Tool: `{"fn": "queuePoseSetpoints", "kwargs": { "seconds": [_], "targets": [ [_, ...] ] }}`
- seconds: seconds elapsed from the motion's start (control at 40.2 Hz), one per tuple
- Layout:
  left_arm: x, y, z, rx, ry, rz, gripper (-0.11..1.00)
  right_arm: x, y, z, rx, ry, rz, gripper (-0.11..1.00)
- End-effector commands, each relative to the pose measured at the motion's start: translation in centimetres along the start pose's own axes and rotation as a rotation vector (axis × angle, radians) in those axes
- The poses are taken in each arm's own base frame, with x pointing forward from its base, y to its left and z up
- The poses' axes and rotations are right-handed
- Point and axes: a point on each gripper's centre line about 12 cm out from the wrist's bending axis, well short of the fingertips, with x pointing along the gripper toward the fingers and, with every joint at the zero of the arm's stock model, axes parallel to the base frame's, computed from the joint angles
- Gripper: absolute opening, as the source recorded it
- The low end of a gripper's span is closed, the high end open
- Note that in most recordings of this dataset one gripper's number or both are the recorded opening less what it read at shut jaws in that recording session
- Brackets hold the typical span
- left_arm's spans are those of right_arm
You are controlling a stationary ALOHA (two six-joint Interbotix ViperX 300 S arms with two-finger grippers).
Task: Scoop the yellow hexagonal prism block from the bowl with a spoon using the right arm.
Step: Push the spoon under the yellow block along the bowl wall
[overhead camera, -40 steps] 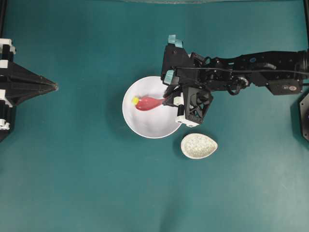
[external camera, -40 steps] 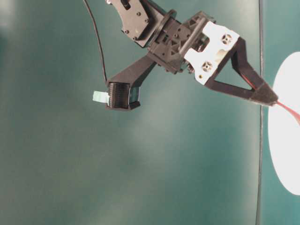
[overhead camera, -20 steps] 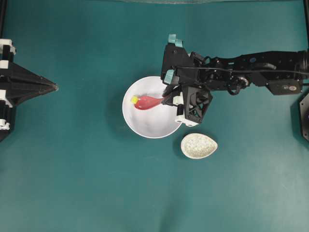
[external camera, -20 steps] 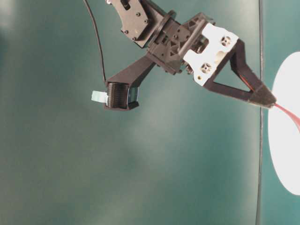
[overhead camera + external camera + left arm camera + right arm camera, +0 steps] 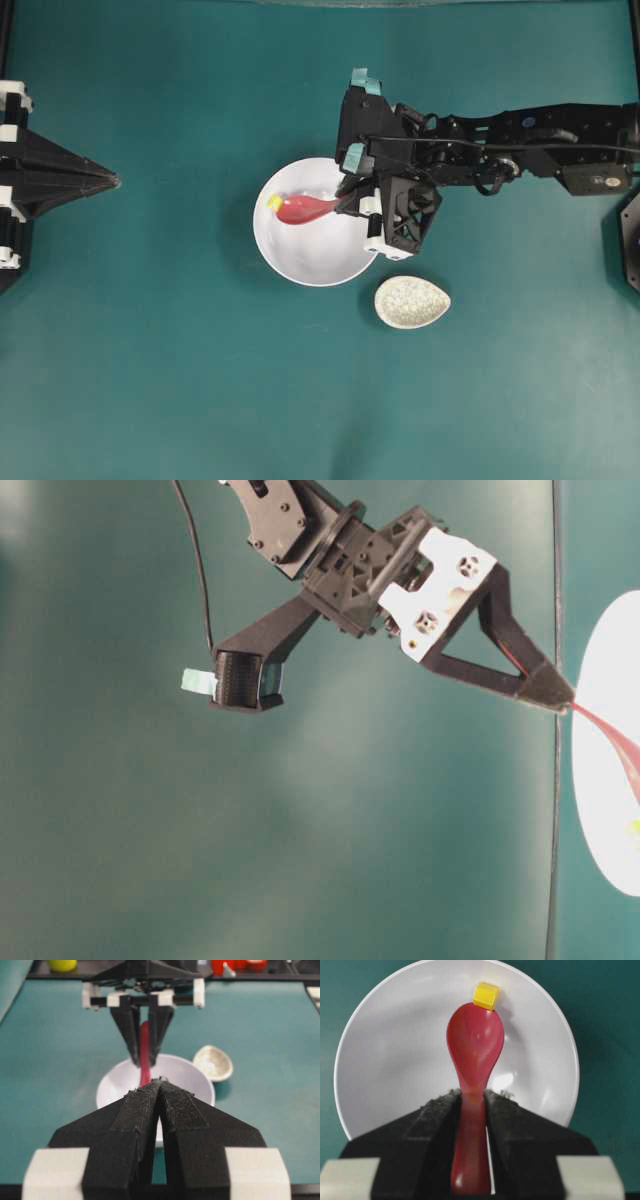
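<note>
Red-pink and glossy, the spoon (image 5: 474, 1055) is pinched by its flat handle between the pointed black fingers (image 5: 437, 1125) of the right gripper (image 5: 470, 1110), so that claw is partly open on the handle, not fully shut. In the overhead view the right arm (image 5: 500, 150) is seen reaching in from the right edge, with the gripper parked over the right rim of the white bowl (image 5: 310, 255) and the spoon's oval head pointed to the left inside it. The yellow hexagonal prism block (image 5: 486, 995) is found right at the tip of the spoon head, touching its front edge, up against the far inner wall of the bowl; whether it's actually riding on the lip or just butted against it can't be told from these shots. The block is nearly half as wide as the spoon head. A speckled beige spoon rest (image 5: 412, 301) is sat on the teal table (image 5: 150, 380) just beside the bowl, lower right, not touching it. The left gripper (image 5: 160, 1085) is kept well apart at the left edge, its fingers pressed together on nothing, pointed toward the bowl.
</note>
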Motion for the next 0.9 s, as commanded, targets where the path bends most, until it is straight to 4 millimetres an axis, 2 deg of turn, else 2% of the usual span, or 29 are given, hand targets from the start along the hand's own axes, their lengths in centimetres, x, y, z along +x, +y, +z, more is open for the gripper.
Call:
{"fn": "queuePoseSetpoints", "kwargs": {
  "seconds": [0.0,0.87],
  "targets": [
    [0.10,0.09,1.17,0.003,-0.028,0.004,0.01,-1.35,0.11,1.94,-0.007,-0.067,0.000,0.24],
    [0.10,0.09,1.17,0.003,-0.028,0.004,0.01,-1.35,0.10,2.11,-0.012,-0.086,-0.005,0.24]
  ]
}}
